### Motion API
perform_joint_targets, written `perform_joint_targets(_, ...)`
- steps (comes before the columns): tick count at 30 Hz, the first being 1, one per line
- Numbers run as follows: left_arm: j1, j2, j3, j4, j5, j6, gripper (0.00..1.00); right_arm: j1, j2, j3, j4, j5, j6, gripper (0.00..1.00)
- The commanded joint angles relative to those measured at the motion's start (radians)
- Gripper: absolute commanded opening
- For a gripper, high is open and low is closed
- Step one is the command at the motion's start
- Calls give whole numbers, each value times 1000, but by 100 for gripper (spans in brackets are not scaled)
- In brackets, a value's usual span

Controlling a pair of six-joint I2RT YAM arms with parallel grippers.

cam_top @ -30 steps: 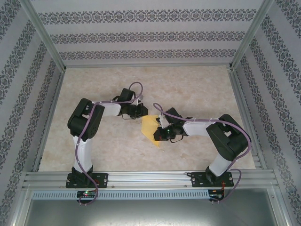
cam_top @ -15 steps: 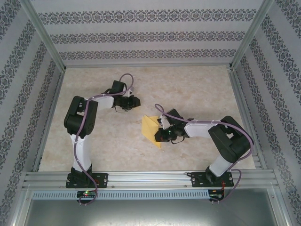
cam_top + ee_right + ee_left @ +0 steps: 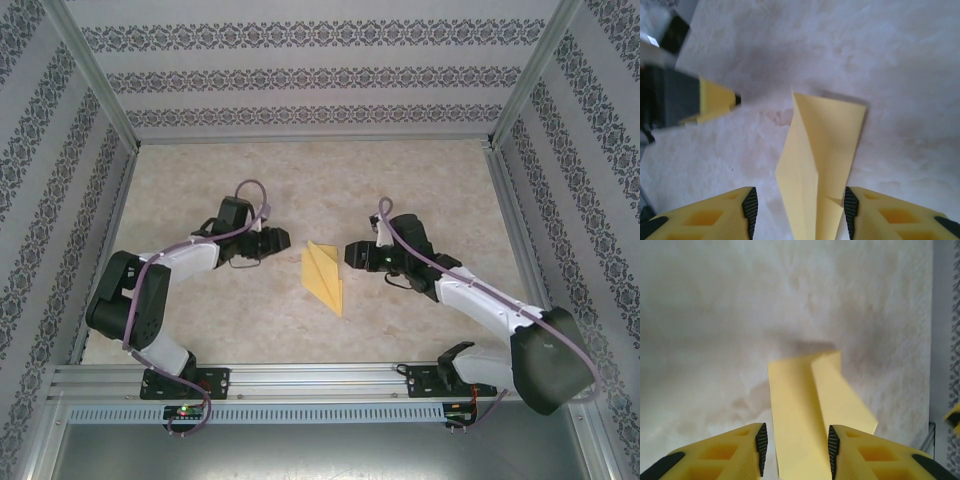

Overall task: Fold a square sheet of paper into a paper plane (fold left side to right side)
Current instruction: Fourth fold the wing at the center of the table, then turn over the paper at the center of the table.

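The two arm bases [image 3: 185, 383] sit bolted to an aluminium rail [image 3: 320, 372] at the near edge. Just beyond them, about the middle of the marbled desk [image 3: 420, 170], lies the paper plane [image 3: 323, 277]. It is yellow paper folded into a narrow dart and lies flat on the desk. Its point aims toward the near edge and a little to the right, and its blunt end is farther off. A crease runs down its length.

The left fingers [image 3: 281, 240] hang to the left of the plane's far end, near it but apart from it. The right fingers [image 3: 353, 252] face them from the other side, also just clear of the paper. Both pairs stand apart and grip nothing.

In the left wrist view, the yellow fingers' black ribbed pads [image 3: 761, 442] are spread, and the plane shows between them on the desk, not pinched. The right wrist view shows much the same: pads [image 3: 749, 202] spread, the plane on the desk between them, and the left fingers blurred beyond it at upper left.

At the back and sides, patterned walls [image 3: 320, 75] close the desk in
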Motion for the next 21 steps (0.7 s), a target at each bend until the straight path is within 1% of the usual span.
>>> perform_joint_targets(1, -59, -3, -21, 101, 1, -87, 41, -15, -50, -48, 23, 37, 7, 53)
perform_joint_targets(7, -130, 92, 14, 149, 0, -118, 41, -22, -110, -91, 26, 59, 26, 54)
perform_joint_targets(12, -155, 166, 54, 164, -6, -134, 41, -34, -154, -105, -6, 64, 22, 54)
perform_joint_targets(21, -195, 254, 134, 194, 20, -144, 42, -68, -223, -131, -63, 54, 10, 55)
